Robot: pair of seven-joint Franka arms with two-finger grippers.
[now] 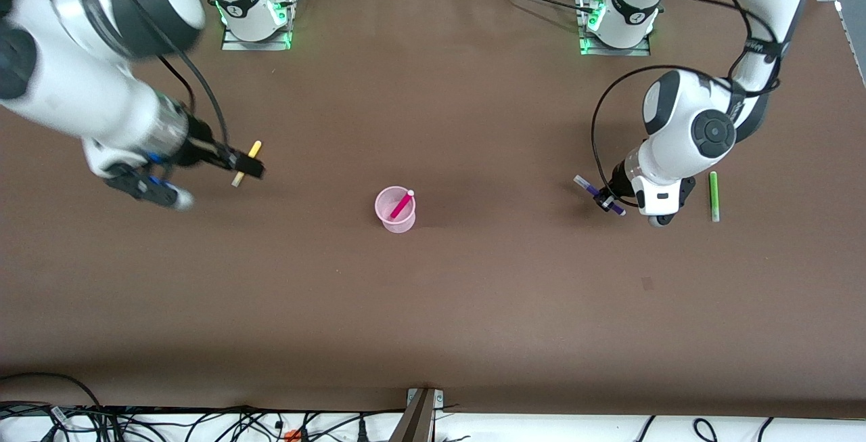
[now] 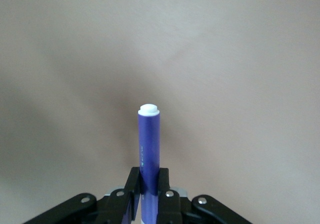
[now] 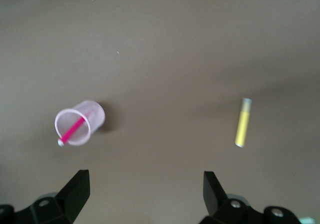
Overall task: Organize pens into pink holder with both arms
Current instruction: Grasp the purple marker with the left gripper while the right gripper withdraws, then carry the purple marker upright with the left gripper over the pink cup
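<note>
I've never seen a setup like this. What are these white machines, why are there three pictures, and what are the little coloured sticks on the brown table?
The white machines are two jointed robot arms bolted along one edge of a brown table. The big picture looks down from a high camera facing them; the two smaller ones come from cameras on each arm's wrist.

The sticks are slim marker pens, to be collected in the small translucent pink plastic cup mid-table. A magenta-pink pen already leans inside it.

The left gripper, black with two fingers, is shut on a purple pen. A green pen lies on the table beside that arm.

The right gripper is open above a yellow pen lying on the table toward the right arm's end, and holds nothing.
</note>
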